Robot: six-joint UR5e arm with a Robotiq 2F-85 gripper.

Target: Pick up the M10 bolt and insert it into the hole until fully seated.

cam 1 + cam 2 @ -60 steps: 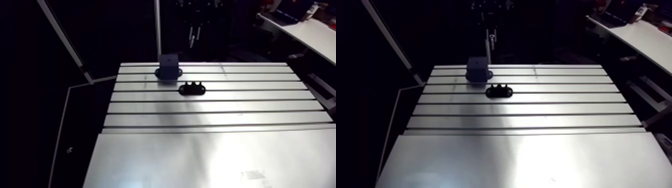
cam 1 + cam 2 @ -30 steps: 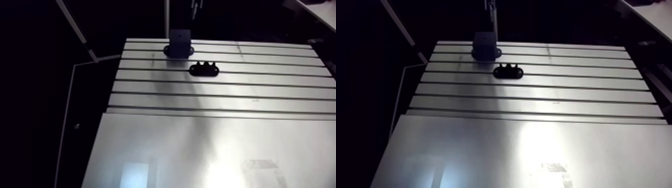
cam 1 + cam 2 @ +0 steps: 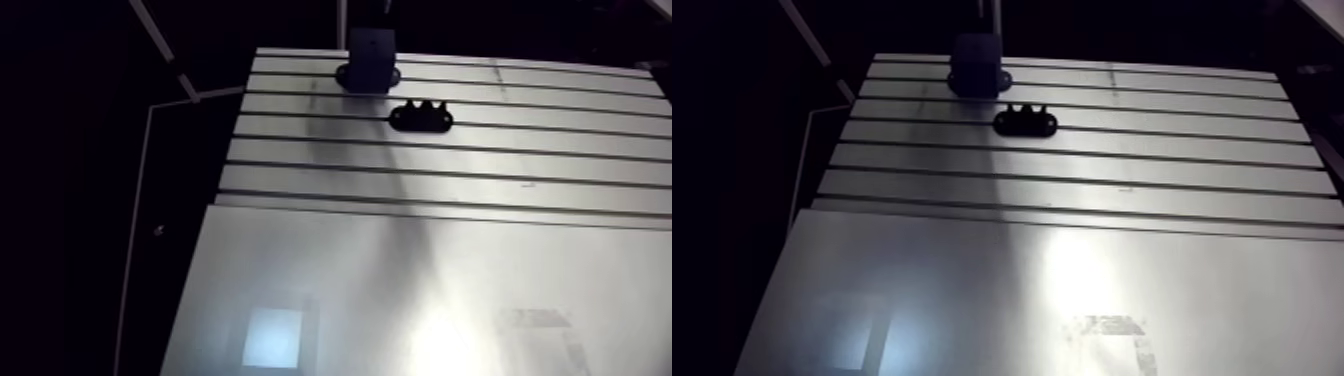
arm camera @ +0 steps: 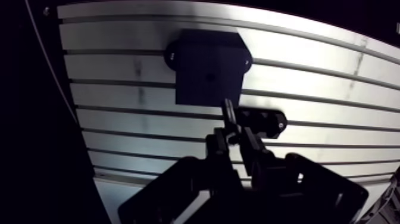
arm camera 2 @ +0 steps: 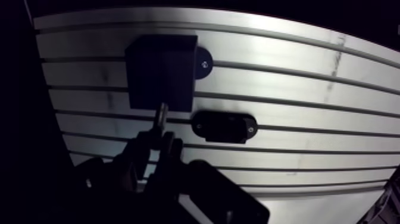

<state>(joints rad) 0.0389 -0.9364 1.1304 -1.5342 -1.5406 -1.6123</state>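
In the wrist view my gripper (image 4: 233, 136) is shut on the M10 bolt (image 4: 229, 113), a slim metal shank sticking out ahead of the fingertips (image 5: 143, 142). The bolt's tip hangs just short of the near edge of a dark square block (image 4: 208, 67) with a flanged base. A small dark hole (image 4: 209, 75) marks the block's top face. In the arm view the same block (image 3: 368, 60) stands near the far edge of the slotted table (image 3: 420, 260). The gripper does not show there.
A low black oval holder (image 4: 262, 121) with small studs lies on the table beside the bolt and just nearer than the block, also seen in the arm view (image 3: 420, 117). The table's left edge (image 3: 225, 170) drops into darkness.
The arm view has tilted down and moved closer, so the block and holder sit higher in it. The gripper with the bolt, seen earlier at its top edge, has left it.
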